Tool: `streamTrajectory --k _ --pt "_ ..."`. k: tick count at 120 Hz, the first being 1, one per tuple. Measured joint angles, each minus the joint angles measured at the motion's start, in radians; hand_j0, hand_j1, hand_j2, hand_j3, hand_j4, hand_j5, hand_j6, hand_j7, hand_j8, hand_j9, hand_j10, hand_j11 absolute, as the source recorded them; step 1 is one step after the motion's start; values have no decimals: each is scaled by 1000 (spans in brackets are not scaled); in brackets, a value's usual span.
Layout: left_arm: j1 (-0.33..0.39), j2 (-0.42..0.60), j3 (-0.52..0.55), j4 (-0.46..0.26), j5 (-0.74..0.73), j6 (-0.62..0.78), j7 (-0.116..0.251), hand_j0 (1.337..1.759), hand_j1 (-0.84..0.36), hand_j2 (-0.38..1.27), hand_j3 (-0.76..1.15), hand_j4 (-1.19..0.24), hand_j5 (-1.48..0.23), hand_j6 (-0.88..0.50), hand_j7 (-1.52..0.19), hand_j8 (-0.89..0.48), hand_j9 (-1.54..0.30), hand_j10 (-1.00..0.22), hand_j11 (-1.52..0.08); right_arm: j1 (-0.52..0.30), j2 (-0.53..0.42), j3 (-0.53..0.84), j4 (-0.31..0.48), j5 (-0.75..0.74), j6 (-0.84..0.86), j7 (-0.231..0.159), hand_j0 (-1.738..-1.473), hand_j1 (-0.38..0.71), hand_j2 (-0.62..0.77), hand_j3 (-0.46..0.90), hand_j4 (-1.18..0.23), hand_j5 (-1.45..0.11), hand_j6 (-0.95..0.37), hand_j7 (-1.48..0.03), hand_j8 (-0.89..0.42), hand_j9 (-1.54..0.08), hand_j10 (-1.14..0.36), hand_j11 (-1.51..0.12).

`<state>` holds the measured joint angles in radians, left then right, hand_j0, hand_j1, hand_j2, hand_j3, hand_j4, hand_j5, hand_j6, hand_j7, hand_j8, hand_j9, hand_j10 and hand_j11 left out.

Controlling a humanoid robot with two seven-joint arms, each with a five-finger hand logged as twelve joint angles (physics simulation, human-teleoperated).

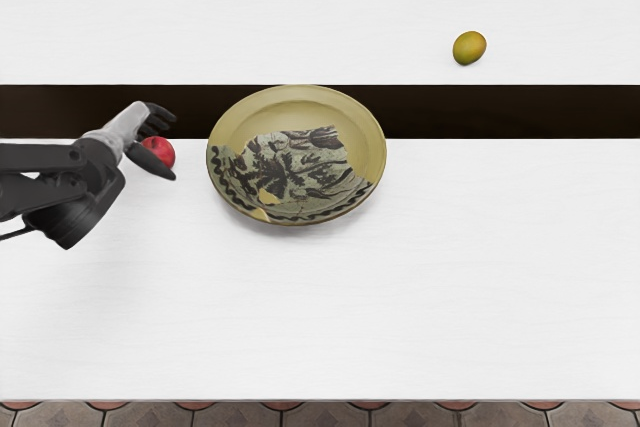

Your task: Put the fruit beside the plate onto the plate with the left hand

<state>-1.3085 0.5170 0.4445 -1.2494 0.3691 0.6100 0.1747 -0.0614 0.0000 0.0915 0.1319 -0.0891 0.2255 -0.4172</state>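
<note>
The left hand [141, 137] is curled around the red apple [162, 152], just left of the patterned plate [372, 137] on the desk [420, 297], so I would firm the grip, then lift it clear of the rim.

Light: bright, even, from overhead.
Shadows: faint, soft, under the plate [365, 122] rim on the white surface [450, 277].
Sharpness: crisp throughout.

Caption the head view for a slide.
Left hand at the red fruit beside the patterned plate; a yellow-green fruit sits apart farther back.
</note>
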Motion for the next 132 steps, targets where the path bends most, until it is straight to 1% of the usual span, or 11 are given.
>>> streamTrajectory --k 29,33,35,37,49,63,84,96,113,124,132 --pt "6 1 6 6 4 1 0 1658 -181 90 0 -444 -575 -445 -575 -448 -576 -444 -576 0 0 0 0 0 0 0 -1658 -349 0 0 0 0 0 0 0 0 0 0" --pt "19 0 6 8 11 2 0 1658 -185 97 0 -468 -561 -434 -565 -445 -585 -456 -584 0 0 0 0 0 0 0 -1658 -349 0 0 0 0 0 0 0 0 0 0" --pt "23 0 6 10 12 3 0 1658 -187 98 0 -475 -560 -425 -568 -388 -588 -460 -588 0 0 0 0 0 0 0 -1658 -349 0 0 0 0 0 0 0 0 0 0" --pt "24 -1 6 11 12 2 0 1658 -190 99 0 -478 -563 -421 -572 -378 -591 -462 -591 0 0 0 0 0 0 0 -1658 -349 0 0 0 0 0 0 0 0 0 0" --pt "26 -6 7 16 16 3 1 1658 -207 107 0 -510 -567 -457 -571 -404 -614 -484 -613 0 0 0 0 0 0 0 -1658 -349 0 0 0 0 0 0 0 0 0 0" --pt "35 -6 7 18 19 3 0 1658 -263 117 0 -559 -624 -517 -641 -437 -676 -532 -675 0 0 0 0 0 0 0 -1658 -349 0 0 0 0 0 0 0 0 0 0" --pt "37 -5 7 17 17 1 1 1655 -273 174 0 -613 -734 -478 -744 -413 -778 -592 -777 0 0 0 0 0 0 0 -1658 -349 0 0 0 0 0 0 0 0 0 0" --pt "34 1 8 15 14 0 0 1655 -302 218 0 -631 -805 -430 -802 -378 -826 -567 -825 0 0 0 0 0 0 0 -1658 -349 0 0 0 0 0 0 0 0 0 0" --pt "14 22 9 7 12 -1 -1 1655 -320 255 0 -641 -873 -390 -855 -337 -869 -542 -866 0 0 0 0 0 0 0 -1658 -349 0 0 0 0 0 0 0 0 0 0" --pt "-29 59 11 -11 12 -2 -1 1656 -338 294 0 -642 -902 -364 -875 -331 -888 -545 -878 0 0 0 0 0 0 0 -1658 -349 0 0 0 0 0 0 0 0 0 0" --pt "-82 74 26 -24 11 -1 -1 1656 -337 297 0 -645 -913 -363 -884 -324 -891 -550 -884 0 0 0 0 0 0 0 -1658 -349 0 0 0 0 0 0 0 0 0 0"
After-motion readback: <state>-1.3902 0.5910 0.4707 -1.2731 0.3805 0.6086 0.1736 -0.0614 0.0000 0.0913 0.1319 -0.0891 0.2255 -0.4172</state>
